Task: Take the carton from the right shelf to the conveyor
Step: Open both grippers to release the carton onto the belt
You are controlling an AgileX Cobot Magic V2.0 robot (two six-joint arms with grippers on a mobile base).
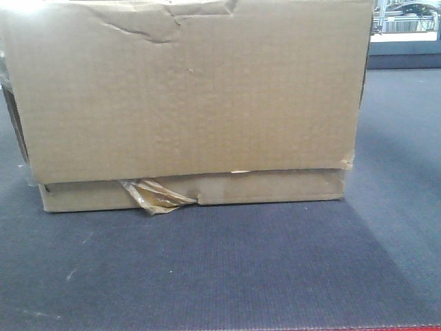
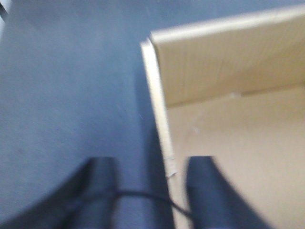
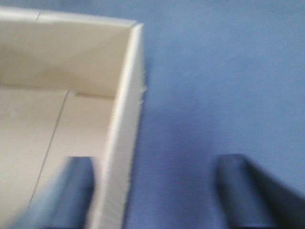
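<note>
A brown cardboard carton fills the front view, open at the top, resting on a dark blue-grey surface, with torn tape at its lower edge. In the left wrist view my left gripper is open and straddles the carton's left wall, one finger inside and one outside. In the right wrist view my right gripper is open and straddles the carton's right wall, one finger inside the box and the other outside. Neither gripper shows in the front view.
The blue-grey surface spreads around the carton on both sides. A bright window-like area with a white ledge lies at the far back right. A thin black cable runs between the left fingers.
</note>
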